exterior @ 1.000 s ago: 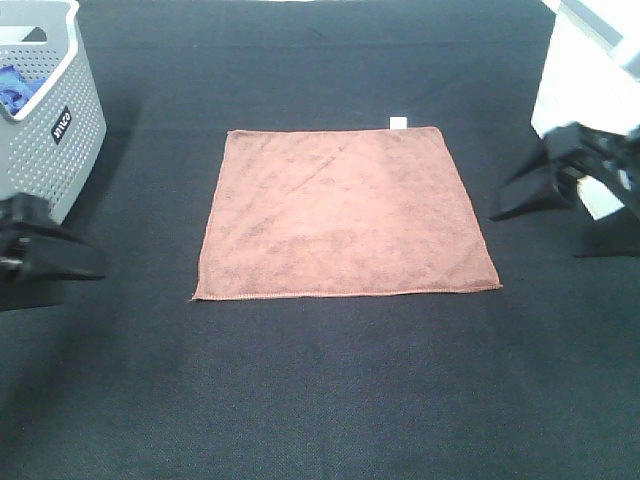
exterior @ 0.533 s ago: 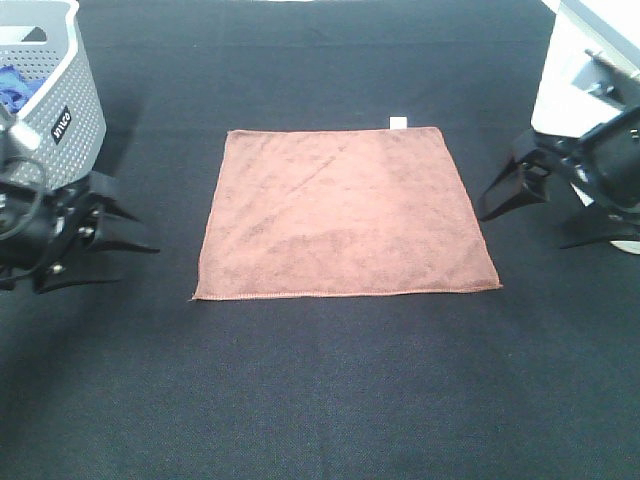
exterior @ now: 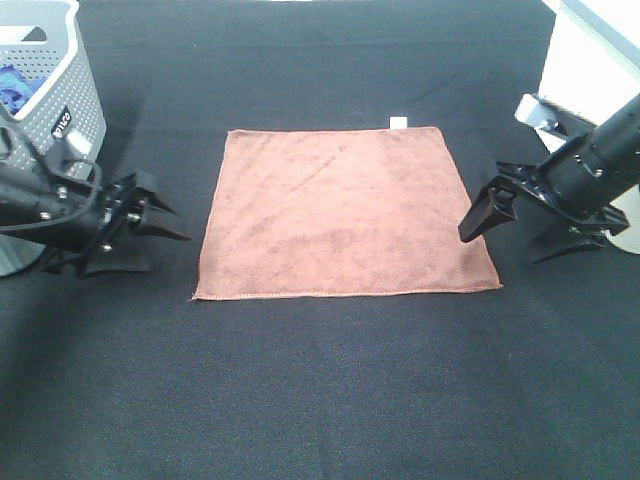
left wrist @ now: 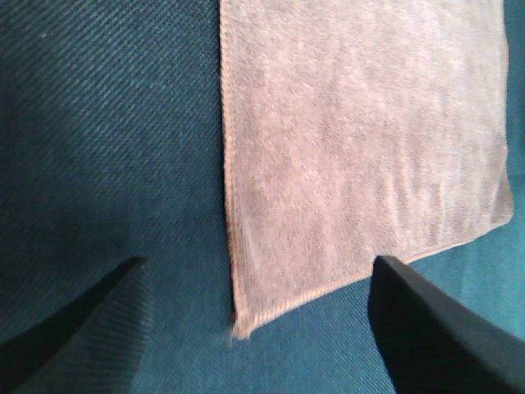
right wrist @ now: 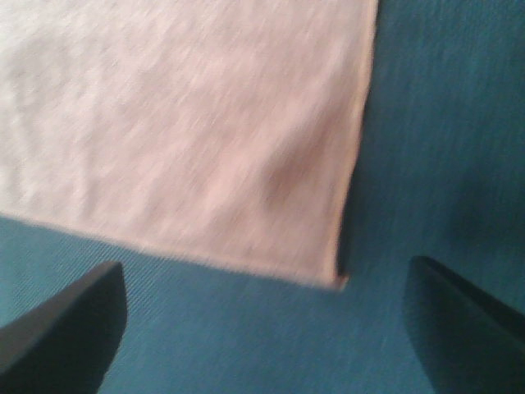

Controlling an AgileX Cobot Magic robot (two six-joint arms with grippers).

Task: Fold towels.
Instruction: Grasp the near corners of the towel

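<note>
The reddish-brown towel (exterior: 345, 212) lies flat and unfolded on the black table, with its small white tag (exterior: 398, 123) at the far edge. My left gripper (exterior: 165, 240) is open and empty, just left of the towel's near-left corner. In the left wrist view that corner (left wrist: 240, 327) lies between the two dark fingers (left wrist: 74, 328), and the left gripper (left wrist: 254, 345) holds nothing. My right gripper (exterior: 500, 245) is open and empty, at the towel's near-right corner. In the right wrist view the towel (right wrist: 189, 131) ends just ahead of the open right gripper (right wrist: 262, 336).
A grey perforated basket (exterior: 60, 110) stands at the far left with a blue cloth (exterior: 12, 88) inside. A white box-like object (exterior: 590, 70) stands at the far right edge. The black tabletop (exterior: 330, 380) stretches in front of the towel.
Both arms have moved inward towards the towel's near corners, the left from the left edge and the right from the right edge. The towel has not moved.
</note>
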